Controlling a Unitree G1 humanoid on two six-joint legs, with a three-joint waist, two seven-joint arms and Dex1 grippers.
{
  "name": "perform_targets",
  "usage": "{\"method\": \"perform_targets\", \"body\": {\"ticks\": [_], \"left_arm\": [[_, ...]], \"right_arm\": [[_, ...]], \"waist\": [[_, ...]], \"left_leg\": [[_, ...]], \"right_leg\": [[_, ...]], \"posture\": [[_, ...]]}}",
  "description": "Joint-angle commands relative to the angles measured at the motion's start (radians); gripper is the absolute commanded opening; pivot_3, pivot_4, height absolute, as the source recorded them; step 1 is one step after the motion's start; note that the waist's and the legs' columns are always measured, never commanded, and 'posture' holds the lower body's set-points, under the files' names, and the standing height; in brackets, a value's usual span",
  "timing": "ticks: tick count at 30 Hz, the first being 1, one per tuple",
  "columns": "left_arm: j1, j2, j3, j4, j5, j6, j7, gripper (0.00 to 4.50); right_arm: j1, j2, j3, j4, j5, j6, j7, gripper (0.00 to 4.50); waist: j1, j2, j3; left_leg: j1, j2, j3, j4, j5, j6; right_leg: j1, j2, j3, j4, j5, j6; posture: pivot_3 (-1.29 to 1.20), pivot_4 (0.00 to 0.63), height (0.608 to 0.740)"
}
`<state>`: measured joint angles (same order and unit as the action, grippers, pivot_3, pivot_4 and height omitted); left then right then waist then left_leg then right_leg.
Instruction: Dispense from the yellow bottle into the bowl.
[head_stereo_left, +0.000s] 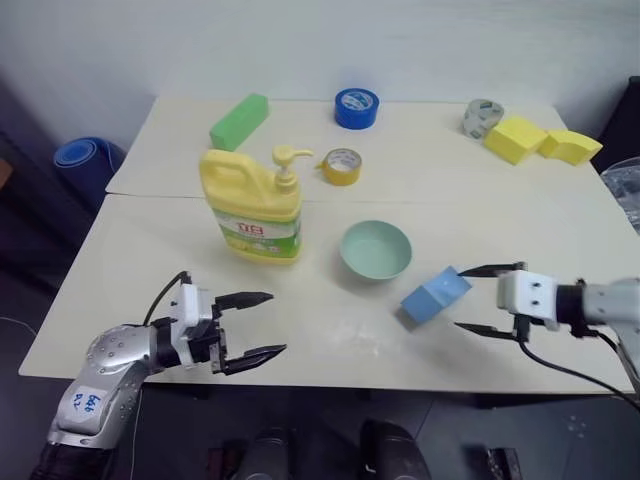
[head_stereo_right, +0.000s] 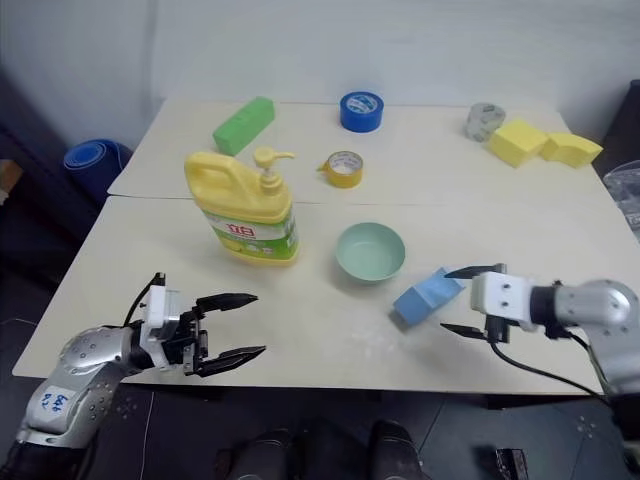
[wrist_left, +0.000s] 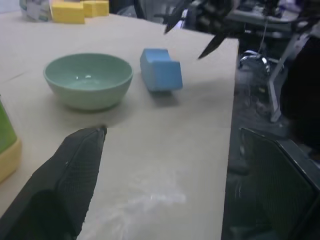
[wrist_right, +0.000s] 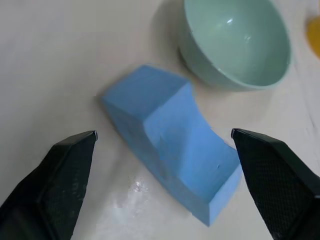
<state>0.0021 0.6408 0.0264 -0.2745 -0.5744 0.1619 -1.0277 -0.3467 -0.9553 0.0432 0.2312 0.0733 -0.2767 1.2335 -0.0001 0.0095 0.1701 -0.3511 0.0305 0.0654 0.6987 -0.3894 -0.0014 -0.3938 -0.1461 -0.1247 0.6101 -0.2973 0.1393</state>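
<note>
The yellow bottle (head_stereo_left: 255, 205) stands upright on the table, its pump spout turned toward the right. To its right sits the pale green bowl (head_stereo_left: 375, 249), also seen in the right wrist view (wrist_right: 235, 42). My left gripper (head_stereo_left: 258, 326) hovers open near the table's front edge, in front of the bottle and apart from it. My right gripper (head_stereo_left: 470, 298) is open at the right, its fingers pointing at a blue foam block (head_stereo_left: 435, 295) that lies just right of the bowl. Neither gripper holds anything.
Behind the bottle lie a green foam block (head_stereo_left: 239, 121), a yellow tape roll (head_stereo_left: 342, 166) and a blue tape roll (head_stereo_left: 356, 108). A grey roll (head_stereo_left: 482, 118) and yellow foam blocks (head_stereo_left: 540, 139) sit far right. A seam (head_stereo_left: 450, 197) joins two tables.
</note>
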Motion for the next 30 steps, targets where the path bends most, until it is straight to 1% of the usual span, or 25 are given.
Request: {"method": "perform_targets", "body": {"ticks": [1,4,8,10,12,13,16,17,19,21,23,24,27,29,30], "left_arm": [[-0.002,-0.026,-0.033,-0.042,0.008,0.008,0.005,4.47],[0.001,-0.069,-0.013,-0.059,-0.029,0.051,0.062,4.47],[-0.022,-0.101,-0.01,-0.043,-0.019,0.059,0.085,4.47],[-0.038,-0.111,-0.02,-0.03,-0.009,0.058,0.083,4.47],[-0.051,-0.118,-0.03,-0.024,0.003,0.055,0.079,4.5],[-0.057,-0.121,-0.032,-0.024,0.005,0.058,0.079,4.5],[-0.065,-0.123,-0.03,-0.023,0.007,0.061,0.08,4.5],[-0.063,-0.123,-0.03,-0.021,0.011,0.057,0.078,4.5],[-0.06,-0.129,-0.034,-0.019,0.017,0.05,0.075,4.5],[-0.066,-0.146,-0.038,-0.017,0.018,0.045,0.082,4.5],[-0.082,-0.171,-0.036,-0.018,0.004,0.056,0.097,4.5],[-0.093,-0.184,-0.032,-0.018,0.0,0.061,0.108,4.5],[-0.121,-0.213,-0.022,-0.006,-0.002,0.067,0.13,4.5],[-0.128,-0.22,-0.019,0.004,0.002,0.068,0.134,4.5],[-0.129,-0.219,-0.021,0.01,0.007,0.066,0.132,4.5]], "right_arm": [[-0.161,0.041,0.116,0.189,-0.101,-0.131,0.069,4.5],[-0.282,0.082,0.197,0.34,-0.161,-0.209,0.111,4.5],[-0.414,0.162,0.261,0.556,-0.236,-0.306,0.082,4.5],[-0.446,0.194,0.273,0.633,-0.244,-0.317,0.087,4.5],[-0.461,0.208,0.277,0.68,-0.246,-0.325,0.109,4.11],[-0.456,0.206,0.27,0.68,-0.231,-0.298,0.14,3.88],[-0.429,0.185,0.22,0.646,-0.169,-0.243,0.17,3.01],[-0.409,0.168,0.176,0.616,-0.123,-0.186,0.171,2.75],[-0.361,0.138,0.073,0.542,-0.003,0.033,0.185,2.51],[-0.346,0.11,0.006,0.538,0.019,0.097,0.107,2.51],[-0.361,0.071,-0.017,0.586,-0.021,0.109,0.015,2.51],[-0.385,0.052,-0.029,0.632,-0.046,0.122,-0.059,2.51],[-0.495,0.031,-0.073,0.816,-0.096,0.139,-0.376,2.51],[-0.545,0.034,-0.099,0.896,-0.101,0.137,-0.514,2.51],[-0.561,0.038,-0.111,0.924,-0.098,0.123,-0.551,2.86]], "waist": [[-0.005,0.0,0.0],[-0.005,0.0,0.0],[-0.004,0.0,0.0],[-0.003,0.0,0.0],[-0.003,0.0,0.0],[-0.003,0.0,0.0],[-0.004,0.0,0.0],[-0.004,0.0,0.0],[0.002,0.0,0.0],[0.001,0.0,0.001],[-0.001,0.001,0.001],[-0.002,0.001,0.001],[-0.005,0.001,0.001],[-0.005,0.001,0.001],[-0.006,0.001,0.001]], "left_leg": [[0.0,0.0,0.0,0.0,0.0,0.0],[0.0,0.001,0.0,0.0,0.0,0.0],[-0.001,0.001,-0.001,0.002,0.0,0.0],[-0.001,0.001,-0.002,0.002,0.0,0.0],[-0.001,0.001,-0.003,0.002,0.0,0.0],[-0.001,0.0,-0.003,0.002,0.0,0.0],[-0.001,0.001,-0.003,0.002,0.0,0.0],[-0.001,0.001,-0.004,0.002,0.0,0.0],[-0.002,0.001,-0.004,0.002,0.0,0.0],[-0.003,0.0,-0.005,0.002,0.0,0.0],[-0.003,0.0,-0.004,0.003,0.0,0.0],[-0.002,0.0,-0.004,0.003,0.0,0.0],[-0.002,0.0,-0.002,0.003,0.0,-0.001],[-0.002,0.0,-0.002,0.002,0.001,-0.001],[-0.001,0.0,-0.002,0.001,0.001,-0.001]], "right_leg": [[0.0,0.0,-0.001,-0.001,0.0,0.0],[0.0,0.0,-0.002,-0.002,0.0,0.0],[0.001,0.0,-0.002,-0.002,0.0,0.0],[0.001,0.0,-0.003,-0.001,0.0,0.0],[0.002,0.0,-0.003,-0.001,0.0,0.0],[0.001,0.0,-0.004,-0.001,0.0,0.0],[0.002,0.0,-0.004,-0.001,0.0,0.0],[0.002,0.0,-0.004,-0.001,0.0,0.001],[0.002,-0.001,-0.005,-0.001,0.0,0.0],[0.002,-0.001,-0.005,-0.001,0.0,0.001],[0.002,-0.001,-0.005,-0.001,0.0,0.001],[0.002,-0.001,-0.005,-0.001,0.0,0.001],[0.002,-0.001,-0.004,0.0,0.0,0.001],[0.001,-0.001,-0.003,0.0,0.0,0.001],[0.001,-0.001,-0.004,0.0,0.0,0.001]], "posture": [[0.0,0.15,0.74],[0.0,0.15,0.74],[0.0,0.15,0.74],[0.0,0.15,0.74],[0.0,0.15,0.74],[0.0,0.15,0.74],[0.0,0.15,0.74],[0.0,0.15,0.74],[0.0,0.15,0.74],[0.0,0.15,0.74],[0.0,0.15,0.74],[0.0,0.15,0.74],[0.0,0.15,0.74],[0.0,0.15,0.74],[0.0,0.15,0.74]]}}
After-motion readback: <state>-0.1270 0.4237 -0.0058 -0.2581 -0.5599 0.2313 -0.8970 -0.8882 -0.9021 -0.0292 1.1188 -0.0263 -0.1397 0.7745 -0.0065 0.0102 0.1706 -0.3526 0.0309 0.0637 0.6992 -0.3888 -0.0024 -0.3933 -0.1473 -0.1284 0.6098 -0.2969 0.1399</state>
